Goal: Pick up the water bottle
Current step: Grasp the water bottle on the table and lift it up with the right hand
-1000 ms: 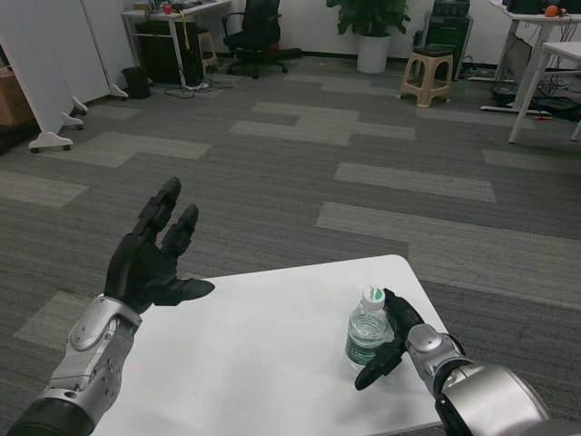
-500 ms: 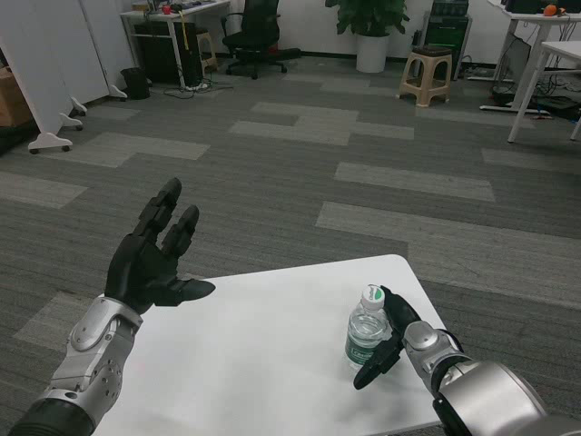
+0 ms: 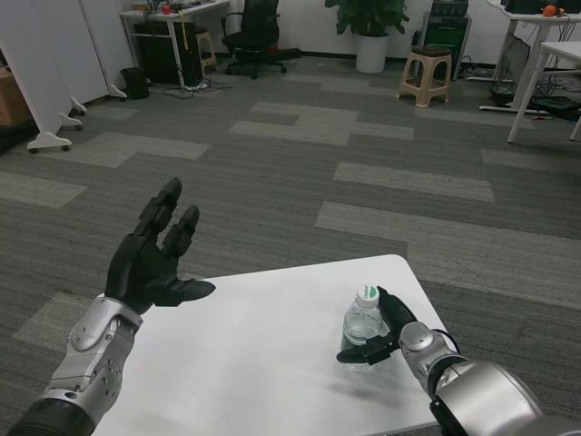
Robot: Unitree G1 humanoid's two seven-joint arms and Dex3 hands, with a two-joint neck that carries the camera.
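The water bottle [image 3: 363, 325] stands upright on the white table [image 3: 254, 354], near the table's right edge and close to the robot. It is a small clear bottle with a white cap and a green label. It looks like there is some water inside, but how much is hard to tell, because fingers hide the lower part. The right hand [image 3: 386, 336] is wrapped around the bottle: dark fingers cross the front of it and more of the hand sits behind it, so the hand is gripping the bottle. The bottle's bottom seems to rest on the table, so I think this is the grabbing step, with the lift not yet done. The next move should be to squeeze firmly enough and raise the bottle straight up, so it does not slip or tip. The left hand [image 3: 154, 259] is up in the air over the table's far left corner, fingers spread, holding nothing.
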